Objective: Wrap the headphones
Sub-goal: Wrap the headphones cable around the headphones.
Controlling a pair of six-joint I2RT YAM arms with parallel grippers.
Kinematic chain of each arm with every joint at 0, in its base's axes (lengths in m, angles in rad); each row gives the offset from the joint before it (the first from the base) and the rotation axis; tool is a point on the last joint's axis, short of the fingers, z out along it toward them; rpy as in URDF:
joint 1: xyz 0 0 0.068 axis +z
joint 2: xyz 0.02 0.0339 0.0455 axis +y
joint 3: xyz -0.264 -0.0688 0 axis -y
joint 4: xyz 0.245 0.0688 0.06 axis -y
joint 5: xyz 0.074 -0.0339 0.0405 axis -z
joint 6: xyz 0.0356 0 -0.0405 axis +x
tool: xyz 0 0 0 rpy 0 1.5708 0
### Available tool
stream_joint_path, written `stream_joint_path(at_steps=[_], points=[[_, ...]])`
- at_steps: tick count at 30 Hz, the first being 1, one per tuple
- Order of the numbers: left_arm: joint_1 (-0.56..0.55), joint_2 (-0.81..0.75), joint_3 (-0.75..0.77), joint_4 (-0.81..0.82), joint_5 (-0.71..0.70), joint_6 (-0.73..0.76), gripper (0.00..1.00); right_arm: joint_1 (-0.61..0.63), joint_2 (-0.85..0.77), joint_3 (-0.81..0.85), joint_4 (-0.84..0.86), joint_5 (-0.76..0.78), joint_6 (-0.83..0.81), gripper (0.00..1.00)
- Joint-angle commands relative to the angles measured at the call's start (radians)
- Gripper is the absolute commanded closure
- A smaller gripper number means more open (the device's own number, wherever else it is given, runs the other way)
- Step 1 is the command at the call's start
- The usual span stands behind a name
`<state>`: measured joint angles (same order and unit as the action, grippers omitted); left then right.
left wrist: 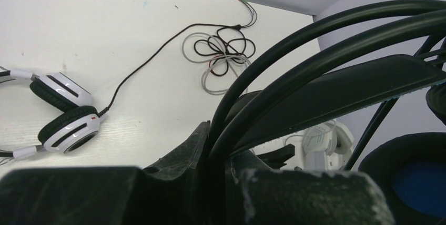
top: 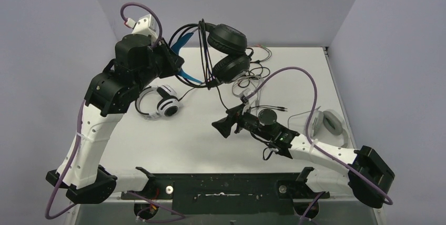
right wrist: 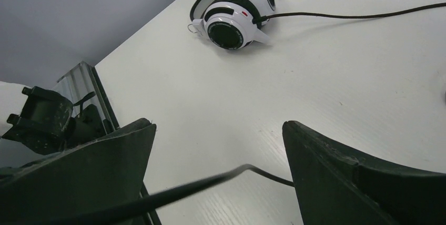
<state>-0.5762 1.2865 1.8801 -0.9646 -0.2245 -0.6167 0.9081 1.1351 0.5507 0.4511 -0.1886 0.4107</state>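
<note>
Top view: left claw [top: 178,59], up high, pinches the black headphones [top: 227,51] by the headband, above the counter [top: 200,146]; right claw [top: 223,126] sits low at centre.
Left wrist: we see the headband clamped between the fingers [left wrist: 305,193].
Right wrist: fingers [right wrist: 342,183] spread wide, a black cable [right wrist: 210,183] crossing the gap; white headphones [right wrist: 234,12] lie on the counter beyond.

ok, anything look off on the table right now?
Yes. The cables at the back lie knotted in one heap, black and pale loops mixed. A black cable also runs loose between the fingers of the open right gripper.
</note>
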Motion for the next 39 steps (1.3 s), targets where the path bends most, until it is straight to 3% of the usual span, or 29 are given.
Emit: stream_joint_path(at_steps=[1, 5, 8, 14, 23, 29, 34, 39], points=[[0.019, -0.049, 0.072, 0.122, 0.079, -0.064, 1.0, -0.041, 0.042, -0.023, 0.255, -0.127, -0.014, 0.03], [0.044, -0.054, 0.073, 0.123, 0.108, -0.08, 1.0, -0.053, 0.064, -0.044, 0.293, -0.148, -0.017, 0.04], [0.063, -0.059, 0.063, 0.135, 0.139, -0.096, 1.0, -0.071, 0.096, -0.048, 0.321, -0.165, 0.008, 0.15], [0.114, -0.069, 0.044, 0.151, 0.222, -0.141, 1.0, -0.098, 0.176, -0.034, 0.385, -0.21, 0.017, 0.2], [0.181, -0.102, 0.01, 0.186, 0.308, -0.161, 1.0, -0.105, 0.255, -0.021, 0.381, -0.269, 0.017, 0.46], [0.233, -0.122, -0.048, 0.277, 0.451, -0.187, 1.0, -0.114, 0.295, -0.022, 0.371, -0.28, 0.034, 0.82], [0.266, -0.121, -0.124, 0.42, 0.667, -0.204, 1.0, -0.153, 0.352, -0.014, 0.363, -0.321, 0.072, 1.0], [0.28, -0.131, -0.153, 0.387, 0.77, -0.109, 1.0, -0.258, 0.396, -0.086, 0.527, -0.405, 0.215, 1.0]])
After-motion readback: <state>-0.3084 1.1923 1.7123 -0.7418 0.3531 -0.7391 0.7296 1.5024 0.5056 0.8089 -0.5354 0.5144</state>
